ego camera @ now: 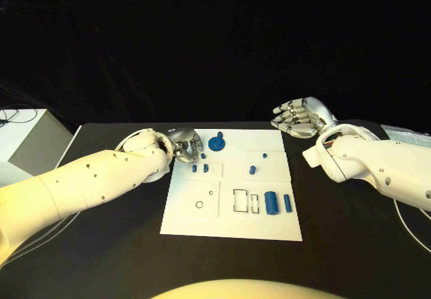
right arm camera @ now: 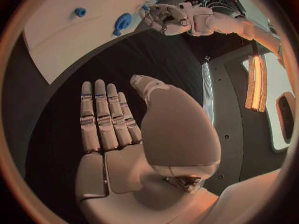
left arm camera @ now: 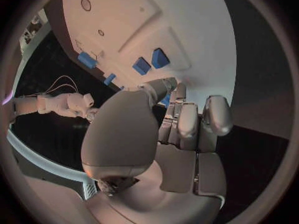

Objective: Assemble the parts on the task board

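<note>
Pick-up step, by the look: left hand (ego camera: 183,147) curled over small blue parts (ego camera: 200,167) at task board (ego camera: 269,230) edge, hold unclear; right hand (ego camera: 301,118) flat, empty; firm pinch needed next.

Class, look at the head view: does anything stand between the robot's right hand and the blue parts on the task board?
Nothing visible does. The right hand hovers open over bare black table beyond the task board's far right corner. The nearest blue part lies in the open. The left hand is at the board's other side.
</note>
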{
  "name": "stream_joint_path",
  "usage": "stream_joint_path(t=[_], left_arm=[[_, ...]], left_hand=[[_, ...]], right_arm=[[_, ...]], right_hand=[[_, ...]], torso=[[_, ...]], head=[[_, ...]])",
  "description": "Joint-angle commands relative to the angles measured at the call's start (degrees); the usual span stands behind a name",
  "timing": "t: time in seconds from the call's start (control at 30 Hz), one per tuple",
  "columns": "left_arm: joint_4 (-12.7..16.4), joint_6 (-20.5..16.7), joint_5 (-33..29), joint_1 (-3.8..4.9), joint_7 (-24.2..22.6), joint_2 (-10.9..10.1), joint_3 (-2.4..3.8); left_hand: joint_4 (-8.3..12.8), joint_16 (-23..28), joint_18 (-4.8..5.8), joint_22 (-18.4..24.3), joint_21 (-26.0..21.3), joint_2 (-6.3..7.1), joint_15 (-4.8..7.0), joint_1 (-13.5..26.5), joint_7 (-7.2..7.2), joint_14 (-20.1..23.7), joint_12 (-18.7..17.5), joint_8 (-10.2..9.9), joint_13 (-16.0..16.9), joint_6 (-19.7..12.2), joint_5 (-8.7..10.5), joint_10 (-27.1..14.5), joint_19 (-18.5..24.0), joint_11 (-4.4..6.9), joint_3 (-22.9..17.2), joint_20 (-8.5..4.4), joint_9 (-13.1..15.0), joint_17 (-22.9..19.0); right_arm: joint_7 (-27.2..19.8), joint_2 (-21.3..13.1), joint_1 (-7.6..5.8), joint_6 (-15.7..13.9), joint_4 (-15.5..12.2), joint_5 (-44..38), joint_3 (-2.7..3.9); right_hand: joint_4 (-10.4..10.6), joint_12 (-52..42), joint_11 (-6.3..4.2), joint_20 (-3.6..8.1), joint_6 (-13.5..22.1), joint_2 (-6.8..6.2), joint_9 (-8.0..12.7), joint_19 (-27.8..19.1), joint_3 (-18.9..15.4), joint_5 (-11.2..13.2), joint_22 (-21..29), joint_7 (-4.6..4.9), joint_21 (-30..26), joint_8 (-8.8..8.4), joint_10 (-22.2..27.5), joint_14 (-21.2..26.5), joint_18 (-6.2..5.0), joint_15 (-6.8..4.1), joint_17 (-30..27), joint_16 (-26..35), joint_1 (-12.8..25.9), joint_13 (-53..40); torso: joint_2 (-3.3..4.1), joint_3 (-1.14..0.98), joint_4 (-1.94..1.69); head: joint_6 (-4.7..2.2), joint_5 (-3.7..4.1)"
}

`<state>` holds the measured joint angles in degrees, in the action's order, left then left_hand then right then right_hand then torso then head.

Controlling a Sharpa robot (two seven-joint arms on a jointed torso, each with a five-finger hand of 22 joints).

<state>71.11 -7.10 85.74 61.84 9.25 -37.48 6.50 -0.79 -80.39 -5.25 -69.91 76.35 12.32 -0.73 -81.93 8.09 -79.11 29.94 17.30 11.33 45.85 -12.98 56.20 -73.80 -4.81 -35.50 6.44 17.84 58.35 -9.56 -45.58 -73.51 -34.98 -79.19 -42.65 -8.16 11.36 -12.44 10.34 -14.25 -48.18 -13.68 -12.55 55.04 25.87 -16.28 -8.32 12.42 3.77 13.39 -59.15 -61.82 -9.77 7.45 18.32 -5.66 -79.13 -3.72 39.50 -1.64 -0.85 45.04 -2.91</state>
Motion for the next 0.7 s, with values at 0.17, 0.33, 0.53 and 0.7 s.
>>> stream_joint_path(t=[0.17, 0.33, 0.53, 0.7], left_arm=[[0.58, -2.29, -0.98, 0.02, -0.90, -0.41, 0.89], [0.66, -4.64, -5.01, 0.00, -1.97, -0.97, 2.60], [0.76, -6.15, -19.49, 0.03, -3.55, -3.05, 4.62], [1.24, -4.79, -41.55, 0.04, -8.33, -5.50, 5.50]], left_hand=[[0.32, 0.56, -0.33, 0.37, -0.49, 0.29, 0.00, 0.50, 0.05, 0.76, 0.25, -0.41, 0.12, -0.52, -0.02, -0.74, 0.69, 0.03, 0.04, -0.02, -0.06, -0.77], [0.79, 2.04, -0.82, 2.28, -1.92, -0.53, -0.31, -0.14, 1.34, 2.49, 1.03, 0.68, 0.48, 1.49, -0.04, -1.63, 2.45, -0.47, -1.05, 0.14, 0.36, -4.38], [0.98, 5.11, -2.12, 7.24, -5.74, -0.69, -0.82, 0.36, 1.67, 5.86, 2.08, 2.03, 0.77, 3.72, -0.03, -2.60, 6.89, -1.07, -1.29, 0.59, 0.81, -11.17], [0.41, 9.78, -3.68, 13.84, -11.33, -0.83, -0.99, 1.51, 1.93, 10.60, 2.75, 2.16, 0.83, 3.74, -0.08, -2.94, 12.59, -1.26, -0.90, 0.81, 0.79, -19.59]], right_arm=[[0.17, 0.03, 0.01, 1.79, 0.30, -2.04, 0.02], [1.55, 0.07, 0.02, 4.21, 0.71, -5.77, 0.02], [4.81, 0.18, 0.02, 10.25, 1.35, -14.59, 0.02], [7.91, 0.47, 0.03, 14.89, 1.63, -24.92, 0.02]], right_hand=[[-0.46, -0.25, -0.51, 0.13, -0.58, -0.10, 0.03, 0.27, 0.16, 0.35, 0.15, 1.12, 0.21, -0.04, -0.18, -0.55, -0.87, -0.01, -0.08, 0.20, -0.56, 0.05], [-1.89, -0.34, -1.20, 1.33, -1.55, -0.13, 0.06, 3.46, 1.90, 0.60, 0.22, 0.40, 1.55, 0.15, -1.08, -3.87, -0.89, -1.17, 0.32, -1.29, -2.00, 0.10], [-5.58, -0.32, -3.72, 6.41, -5.51, 0.78, -0.20, 13.21, 1.64, 1.57, -3.34, -1.82, 8.81, 1.09, -6.11, -14.76, -0.68, -5.23, 3.92, -7.00, -3.78, 0.01], [-8.39, 3.80, -6.05, 10.12, -9.74, 1.92, 0.50, 15.94, 0.46, 2.31, -12.57, -3.53, 21.13, -0.02, -12.00, -22.28, 0.04, -7.62, 12.21, -16.45, -2.96, -0.19]], torso=[[0.00, -0.02, -0.04], [-0.03, -0.04, 0.01], [-0.18, -0.15, -0.04], [-0.12, -0.05, -0.10]], head=[[-0.13, 0.05], [-0.23, 0.12], [-0.75, 0.98], [-1.37, 2.69]])
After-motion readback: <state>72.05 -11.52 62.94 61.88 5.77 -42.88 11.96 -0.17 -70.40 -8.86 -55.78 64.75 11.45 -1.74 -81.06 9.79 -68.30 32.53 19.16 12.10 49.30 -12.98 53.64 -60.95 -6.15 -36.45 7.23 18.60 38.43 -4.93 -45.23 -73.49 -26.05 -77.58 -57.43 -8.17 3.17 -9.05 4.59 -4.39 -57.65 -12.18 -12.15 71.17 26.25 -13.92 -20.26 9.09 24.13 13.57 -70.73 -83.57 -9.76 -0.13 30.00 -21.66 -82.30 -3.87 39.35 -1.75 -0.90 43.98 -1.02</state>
